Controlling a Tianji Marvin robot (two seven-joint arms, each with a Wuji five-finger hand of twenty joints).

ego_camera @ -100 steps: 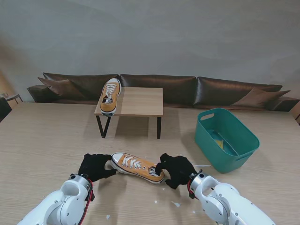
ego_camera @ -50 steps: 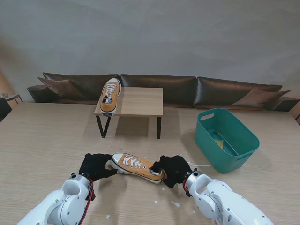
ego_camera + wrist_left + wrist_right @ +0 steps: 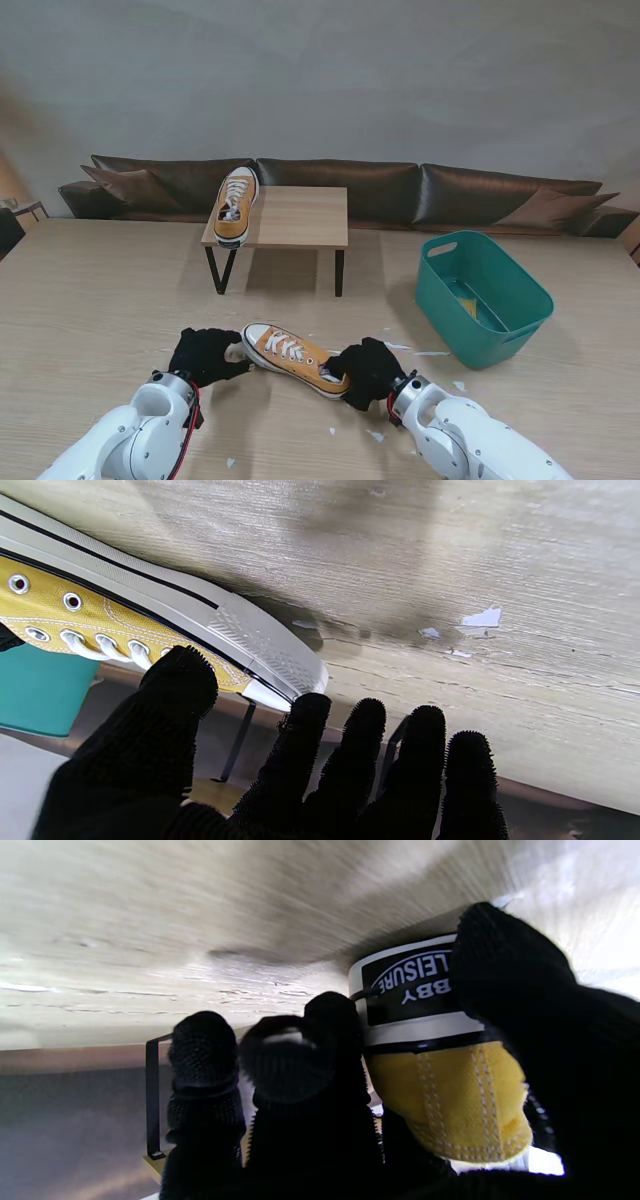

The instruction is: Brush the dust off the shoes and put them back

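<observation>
A yellow canvas shoe (image 3: pixel 290 357) with white laces lies on the table in front of me, toe toward my left. My right hand (image 3: pixel 366 372) is shut on its heel (image 3: pixel 450 1090), thumb on one side and fingers on the other. At the toe cap (image 3: pixel 270 645) my left hand (image 3: pixel 205 354) is open with its fingers spread (image 3: pixel 310 760), thumb beside the toe. The matching second shoe (image 3: pixel 235 205) stands on the left end of a small wooden side table (image 3: pixel 305 215) farther away.
A teal plastic basket (image 3: pixel 485 295) sits to the right with something yellow inside. White scraps (image 3: pixel 376 435) lie scattered on the tabletop near my hands, more of them (image 3: pixel 480 617) beyond the shoe's heel. A dark sofa (image 3: pixel 470 195) runs behind the table.
My right hand has drawn the heel nearer to me and leftward, turning the shoe; its toe slid slightly right. The left hand has stayed where it was.
</observation>
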